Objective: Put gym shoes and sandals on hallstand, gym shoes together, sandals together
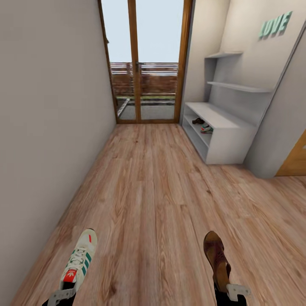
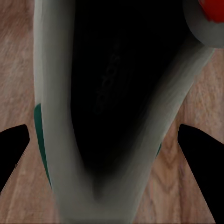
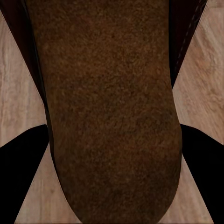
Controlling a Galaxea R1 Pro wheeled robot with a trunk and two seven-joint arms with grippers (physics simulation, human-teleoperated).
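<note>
Rack [image 1: 229,140] lies ahead and to the right of both loads, well apart across the floor [image 1: 153,187], and the coming move turns on that offset. The left gripper [image 1: 63,295] grasps a sneaker [image 1: 80,259] by its heel end, toe pointing forward and slightly right; in the left wrist view the shoe's dark opening sits between the two black fingers [image 2: 14,144]. The right gripper [image 1: 231,293] grasps a sandal [image 1: 216,255] at its rear, the long axis running forward and tilted a little left; in the right wrist view the brown footbed lies between the fingers [image 3: 200,163]. A second sneaker [image 1: 207,128] and a second sandal [image 1: 197,121] already rest side by side on the rack's inner shelf. The right arm is nearer the rack, so the sandal would likely go in first, beside its mate at the far end, while the sneaker must cross further right to reach its partner. The base probably needs to roll forward and turn right before either arm can reach.
</note>
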